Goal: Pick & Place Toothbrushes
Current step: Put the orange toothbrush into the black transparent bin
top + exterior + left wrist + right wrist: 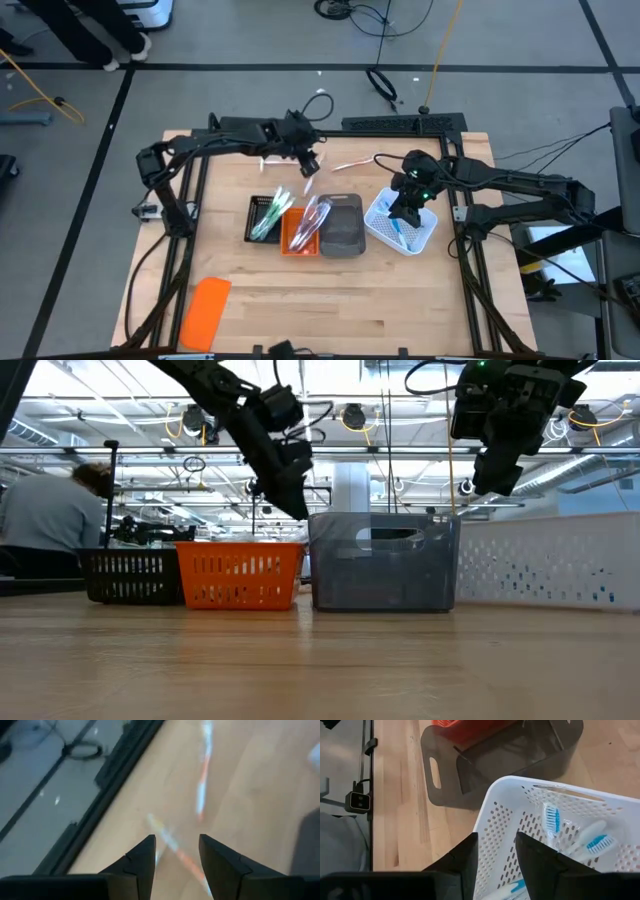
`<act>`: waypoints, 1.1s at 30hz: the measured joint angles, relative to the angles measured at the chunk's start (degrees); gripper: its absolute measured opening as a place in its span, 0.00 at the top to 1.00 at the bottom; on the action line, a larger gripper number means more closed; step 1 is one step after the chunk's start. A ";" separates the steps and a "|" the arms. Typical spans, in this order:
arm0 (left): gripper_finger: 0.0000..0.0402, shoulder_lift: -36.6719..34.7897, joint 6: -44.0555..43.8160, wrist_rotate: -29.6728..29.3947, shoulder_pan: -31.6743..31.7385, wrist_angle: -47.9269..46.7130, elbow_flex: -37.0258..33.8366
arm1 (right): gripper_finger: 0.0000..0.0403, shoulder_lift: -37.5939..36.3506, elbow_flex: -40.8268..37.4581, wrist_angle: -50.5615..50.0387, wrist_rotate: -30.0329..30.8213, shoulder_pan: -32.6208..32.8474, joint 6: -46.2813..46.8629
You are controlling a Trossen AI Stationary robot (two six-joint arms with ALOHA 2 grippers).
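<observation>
The left gripper [310, 163] hangs empty near the tabletop's [330, 300] far edge, fingers parted, above loose toothbrushes [352, 163] lying there. The right gripper [405, 212], also parted and empty, hovers over the white tray [425, 228] holding blue-white toothbrushes [551, 817].

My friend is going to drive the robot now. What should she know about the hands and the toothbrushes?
Left hand: open, empty, above the table's far side by loose toothbrushes.
Right hand: open, empty, over the white perforated plastic basket.
Done: blue-white toothbrushes lie in the white basket, green-white toothbrushes in the black mesh basket, pink-white toothbrushes in the orange mesh basket.
Left: the loose ones; the smoky grey plastic bin looks empty.
</observation>
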 joint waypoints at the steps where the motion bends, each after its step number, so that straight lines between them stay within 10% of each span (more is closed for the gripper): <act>1: 0.62 0.10 0.07 -0.03 0.64 -1.58 0.00 | 0.70 0.00 0.00 0.00 -0.02 0.00 -0.16; 33: 0.62 14.71 8.37 -2.33 7.31 -7.60 0.17 | 0.71 0.00 -0.02 2.73 0.01 0.02 -0.69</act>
